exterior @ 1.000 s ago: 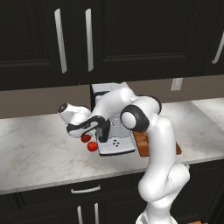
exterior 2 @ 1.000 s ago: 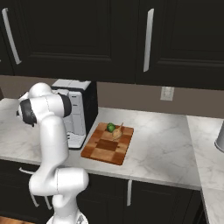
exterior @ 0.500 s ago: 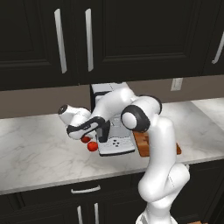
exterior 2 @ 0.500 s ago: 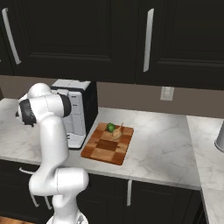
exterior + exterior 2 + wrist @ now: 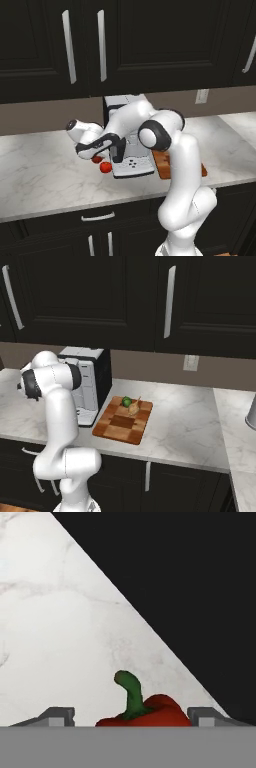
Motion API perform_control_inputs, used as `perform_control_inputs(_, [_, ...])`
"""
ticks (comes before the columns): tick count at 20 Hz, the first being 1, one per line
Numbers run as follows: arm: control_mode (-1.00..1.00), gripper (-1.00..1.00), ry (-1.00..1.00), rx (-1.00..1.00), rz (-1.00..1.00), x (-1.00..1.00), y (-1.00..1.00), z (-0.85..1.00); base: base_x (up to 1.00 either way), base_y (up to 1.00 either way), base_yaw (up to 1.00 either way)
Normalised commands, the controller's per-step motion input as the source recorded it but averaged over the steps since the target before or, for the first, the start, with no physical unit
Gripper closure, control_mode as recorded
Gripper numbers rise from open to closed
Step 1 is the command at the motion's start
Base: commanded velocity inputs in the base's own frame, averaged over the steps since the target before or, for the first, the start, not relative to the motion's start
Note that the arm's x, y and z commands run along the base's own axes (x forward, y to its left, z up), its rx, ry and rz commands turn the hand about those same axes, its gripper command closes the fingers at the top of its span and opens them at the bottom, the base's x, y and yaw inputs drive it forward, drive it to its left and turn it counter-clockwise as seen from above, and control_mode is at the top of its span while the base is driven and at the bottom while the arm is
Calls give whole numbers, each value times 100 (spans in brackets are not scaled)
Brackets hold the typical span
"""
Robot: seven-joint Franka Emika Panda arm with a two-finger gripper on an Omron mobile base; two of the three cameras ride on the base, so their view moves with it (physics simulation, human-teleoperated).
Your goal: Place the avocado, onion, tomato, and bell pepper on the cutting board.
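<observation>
I am straddling the bell pepper [image 5: 145, 711] with my gripper [image 5: 131, 717], one finger each side, jaws apparently not yet touching it. The tomato [image 5: 105, 167] sits nearby; avocado [image 5: 127, 401] and onion [image 5: 134, 407] rest at the cutting board's [image 5: 121, 427] far edge.

Coffee machine [image 5: 131, 150] crowds bell pepper [image 5: 96, 159] and tomato [image 5: 105, 167]; open counter [image 5: 40, 175] left.

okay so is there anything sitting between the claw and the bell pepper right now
Nothing visible does. In the hand view the bell pepper sits right between the two fingertips of the claw, green stem up, with bare marble counter and a large black area beyond it. From the left base view, the tomato lies beside it, not in the gap.
</observation>
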Motion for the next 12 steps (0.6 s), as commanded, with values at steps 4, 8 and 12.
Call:
perform_control_inputs(4, [-100,100,1,0,0,0,10,0,0,0,0])
perform_control_inputs(8, [-100,100,1,0,0,0,0,0,0,0,0])
perform_control_inputs(12, [-100,100,-2,0,2,-17,10,11,0,0,0])
